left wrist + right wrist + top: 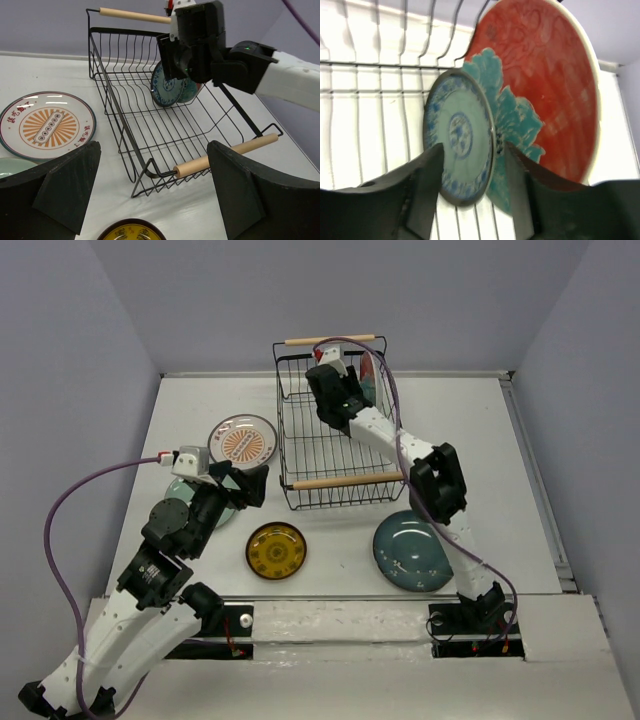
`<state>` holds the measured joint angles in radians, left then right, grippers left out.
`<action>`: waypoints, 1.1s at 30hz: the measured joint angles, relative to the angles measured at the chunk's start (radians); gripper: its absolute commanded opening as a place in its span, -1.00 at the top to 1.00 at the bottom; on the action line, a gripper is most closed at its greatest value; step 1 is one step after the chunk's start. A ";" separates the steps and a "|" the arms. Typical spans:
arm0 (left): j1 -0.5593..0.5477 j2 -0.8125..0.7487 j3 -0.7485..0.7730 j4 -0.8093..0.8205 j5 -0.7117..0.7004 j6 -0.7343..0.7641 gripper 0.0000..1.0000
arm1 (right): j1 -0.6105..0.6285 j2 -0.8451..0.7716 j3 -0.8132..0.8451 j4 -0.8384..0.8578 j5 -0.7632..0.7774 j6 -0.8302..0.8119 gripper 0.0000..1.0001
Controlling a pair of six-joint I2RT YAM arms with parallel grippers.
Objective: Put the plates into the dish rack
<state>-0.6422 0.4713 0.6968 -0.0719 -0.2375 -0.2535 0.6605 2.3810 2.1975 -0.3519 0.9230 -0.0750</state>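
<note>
The right gripper (473, 146) reaches into the far right part of the dish rack (112, 100). Its jaws stand apart around the lower part of the small dark teal plate (459, 132), and whether they touch it cannot be told. That plate stands on edge, its face blue-patterned with a dark rim. It leans on the larger red plate (545, 85), which has teal flowers and a pale rim and also stands upright, just beside the rack's far right wall. The rest of the rack is bare black wire, so its left and near parts are open. A light wooden handle runs along the near end (225, 152) and another along the far end (134, 15).

The left gripper (154, 147) hangs with its jaws spread wide and nothing between them, just left of the rack's near corner. It is above the pale mint plate (185, 495). Far of it lies the white plate (47, 125), flat, with an orange sunburst centre and red characters on its rim that are too small to read.

The amber-yellow plate (276, 550) lies near the table's near edge, and the large blue-teal plate (413, 552) lies to its right under the right arm. Bare table (340, 540) separates them. More open table lies right of the rack, up to the grey walls.
</note>
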 measured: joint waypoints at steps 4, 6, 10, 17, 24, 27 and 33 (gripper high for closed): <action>0.000 0.009 0.000 0.000 0.001 0.000 -0.98 | 0.000 -0.179 -0.140 -0.023 -0.184 0.096 -0.28; 0.000 0.012 0.000 0.000 0.002 0.000 -0.98 | 0.000 -0.329 -0.220 -0.020 -0.303 0.141 -0.28; 0.000 0.023 0.000 0.001 0.033 -0.004 -0.98 | 0.000 -0.655 -0.443 0.058 -0.502 0.209 -0.28; -0.002 0.086 0.007 0.047 0.276 -0.042 -0.95 | -0.009 -1.088 -0.803 0.136 -0.649 0.269 -0.26; -0.044 0.170 -0.058 0.251 0.575 -0.217 -0.76 | -0.099 -1.315 -1.017 0.105 -0.691 0.334 -0.23; -0.169 0.216 -0.144 0.331 0.560 -0.291 -0.70 | -0.143 -1.366 -1.056 0.080 -0.702 0.354 -0.23; -0.515 0.404 -0.211 0.389 0.366 -0.390 -0.42 | -0.198 -1.434 -1.079 0.037 -0.729 0.382 -0.22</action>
<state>-1.1572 0.8749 0.4858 0.3176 0.1287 -0.6437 0.4629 0.9470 1.1183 -0.3149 0.1944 0.3069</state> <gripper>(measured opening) 0.794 0.612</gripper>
